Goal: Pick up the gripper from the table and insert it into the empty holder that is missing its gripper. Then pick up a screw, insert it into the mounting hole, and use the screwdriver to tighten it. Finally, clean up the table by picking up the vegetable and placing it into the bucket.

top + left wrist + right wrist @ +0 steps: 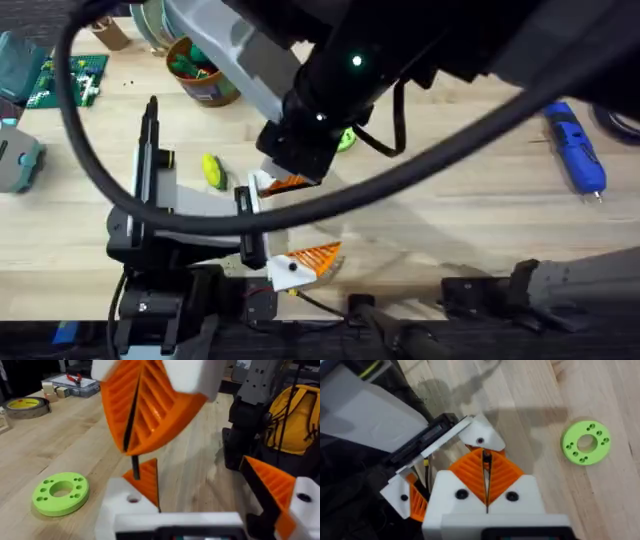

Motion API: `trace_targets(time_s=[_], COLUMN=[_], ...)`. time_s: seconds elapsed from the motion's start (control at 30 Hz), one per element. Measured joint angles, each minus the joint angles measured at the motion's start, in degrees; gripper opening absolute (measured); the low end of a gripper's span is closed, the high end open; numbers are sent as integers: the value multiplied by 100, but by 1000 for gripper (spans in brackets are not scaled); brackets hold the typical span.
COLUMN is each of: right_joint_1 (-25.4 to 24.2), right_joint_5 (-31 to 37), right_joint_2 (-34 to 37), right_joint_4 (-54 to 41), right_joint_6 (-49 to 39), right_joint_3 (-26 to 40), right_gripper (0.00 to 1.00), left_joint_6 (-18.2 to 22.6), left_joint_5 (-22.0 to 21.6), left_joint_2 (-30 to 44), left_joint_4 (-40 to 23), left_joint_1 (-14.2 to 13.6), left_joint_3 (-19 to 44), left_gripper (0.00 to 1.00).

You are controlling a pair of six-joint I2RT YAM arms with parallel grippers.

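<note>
My right gripper (486, 480) reaches across the table, shut on a thin dark screw (135, 466) that points down. The screw tip hangs just above the hole in the white holder (125, 506) (480, 438), one of my left gripper's two finger mounts. An orange gripper wedge (147, 482) sits in that holder. My left gripper (200, 467) (300, 222) stands wide open. The yellow-green vegetable (214, 170) lies on the table left of the grippers. The bucket (205, 75) is at the back left, the blue screwdriver (575, 148) far right.
A bright green ring disc (61, 492) (586, 442) lies flat beside the grippers. A tape roll (27, 406) and a parts box (75, 382) stand farther off. A green circuit board (65, 78) sits at the back left. The right arm's cable loops over the middle.
</note>
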Motion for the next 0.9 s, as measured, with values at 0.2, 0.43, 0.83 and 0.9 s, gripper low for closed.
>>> trace_targets(time_s=[0.2, 0.43, 0.83, 0.9], right_joint_1=[0, 0, 0, 0], right_joint_5=[-122, -151, -151, -151], right_joint_2=[0, 0, 0, 12], right_joint_4=[269, 174, 206, 183], right_joint_6=[0, 0, 0, 0], right_joint_3=[1, 0, 1, 0], right_gripper=[5, 5, 5, 5], left_joint_6=[0, 0, 0, 0], left_joint_5=[0, 1, 0, 0], left_joint_2=[0, -1, 0, 0], left_joint_4=[0, 0, 0, 0], left_joint_1=[0, 0, 0, 0], left_joint_3=[0, 0, 0, 0], left_gripper=[993, 993, 993, 993])
